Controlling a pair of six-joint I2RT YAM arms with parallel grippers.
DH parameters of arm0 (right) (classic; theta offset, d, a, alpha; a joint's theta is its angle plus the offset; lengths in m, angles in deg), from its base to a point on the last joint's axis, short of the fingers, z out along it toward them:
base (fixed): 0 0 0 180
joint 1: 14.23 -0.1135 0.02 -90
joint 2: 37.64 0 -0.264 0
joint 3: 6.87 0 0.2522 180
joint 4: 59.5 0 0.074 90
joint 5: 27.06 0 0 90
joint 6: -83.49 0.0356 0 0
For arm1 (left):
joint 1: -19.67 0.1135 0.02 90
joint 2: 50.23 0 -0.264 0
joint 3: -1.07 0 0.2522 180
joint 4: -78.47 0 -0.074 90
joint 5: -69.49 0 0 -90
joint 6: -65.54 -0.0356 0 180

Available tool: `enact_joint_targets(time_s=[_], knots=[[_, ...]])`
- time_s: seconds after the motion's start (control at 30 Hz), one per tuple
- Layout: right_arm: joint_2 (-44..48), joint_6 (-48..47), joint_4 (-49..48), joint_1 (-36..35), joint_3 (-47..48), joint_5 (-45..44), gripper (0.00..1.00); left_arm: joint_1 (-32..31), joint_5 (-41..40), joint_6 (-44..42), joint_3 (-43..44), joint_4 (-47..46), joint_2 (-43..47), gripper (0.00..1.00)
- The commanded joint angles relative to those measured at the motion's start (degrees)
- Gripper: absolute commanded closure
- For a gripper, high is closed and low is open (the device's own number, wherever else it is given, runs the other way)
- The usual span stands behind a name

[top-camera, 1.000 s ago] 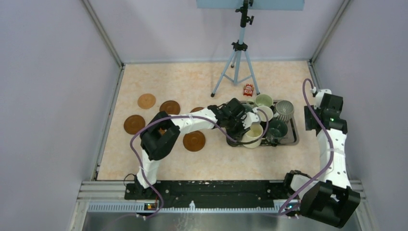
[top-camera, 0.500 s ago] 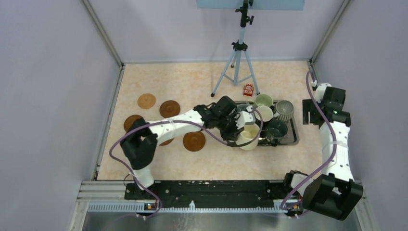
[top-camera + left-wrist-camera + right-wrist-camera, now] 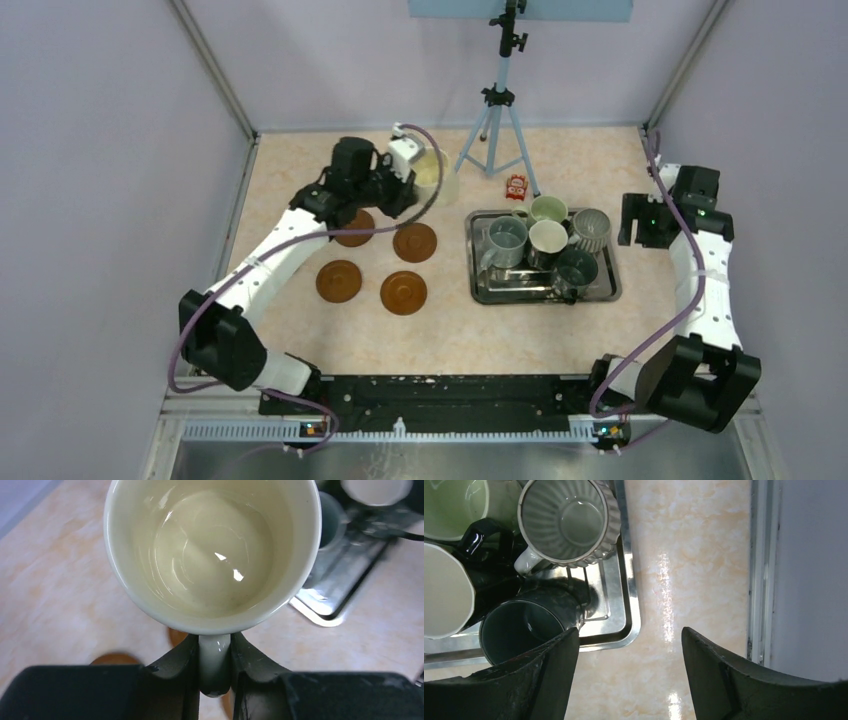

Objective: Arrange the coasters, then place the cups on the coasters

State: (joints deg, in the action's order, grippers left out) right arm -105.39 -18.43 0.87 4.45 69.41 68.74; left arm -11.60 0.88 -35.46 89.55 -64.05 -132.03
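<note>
My left gripper (image 3: 408, 172) (image 3: 215, 647) is shut on the handle of the large cream cup (image 3: 437, 177) (image 3: 212, 550), holding it over the back of the table, near the coasters. Several reddish-brown coasters lie below: one (image 3: 415, 242), another (image 3: 339, 281), a third (image 3: 403, 292), and one partly under the arm (image 3: 352, 230). The steel tray (image 3: 480, 285) (image 3: 631, 620) holds the grey-blue cup (image 3: 507, 235), white cup (image 3: 547, 238), pale green cup (image 3: 548, 209), ribbed grey cup (image 3: 590, 228) (image 3: 569, 522) and dark teal cup (image 3: 575, 268) (image 3: 521, 630). My right gripper (image 3: 640, 222) (image 3: 629, 642) hangs open beside the tray's right edge, holding nothing.
A camera tripod (image 3: 495, 110) stands at the back middle, close to the held cup. A small red object (image 3: 516, 186) lies by its feet. Grey walls with metal rails close in the table on the left, right and back.
My left arm has lifted the cream cup out of the tray and swung it to the back left, above the coasters. The right gripper shifted slightly and widened a little.
</note>
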Motion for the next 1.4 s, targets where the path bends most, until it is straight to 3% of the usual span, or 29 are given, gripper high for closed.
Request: enact_joint_targets(time_s=[0.0, 0.37, 0.7, 1.37], knots=[[-3.1, 3.2, 1.3, 0.3, 4.7, 3.4, 0.26, 7.9, -2.7, -0.7, -2.4, -6.4, 5.2, 1.0], [-7.9, 2.1, 2.3, 0.3, 5.6, 3.1, 0.26, 10.7, -2.8, -9.9, -24.8, -27.1, 12.2, 1.0], [-8.6, 1.1, 3.7, 0.3, 5.5, 2.4, 0.26, 10.3, 3.9, -11.6, -29.3, -31.2, 7.3, 1.0], [-7.9, 1.5, 4.9, 0.3, 4.8, 1.2, 0.26, 9.6, -0.1, -13.7, -30.3, -34.8, -1.1, 1.0]])
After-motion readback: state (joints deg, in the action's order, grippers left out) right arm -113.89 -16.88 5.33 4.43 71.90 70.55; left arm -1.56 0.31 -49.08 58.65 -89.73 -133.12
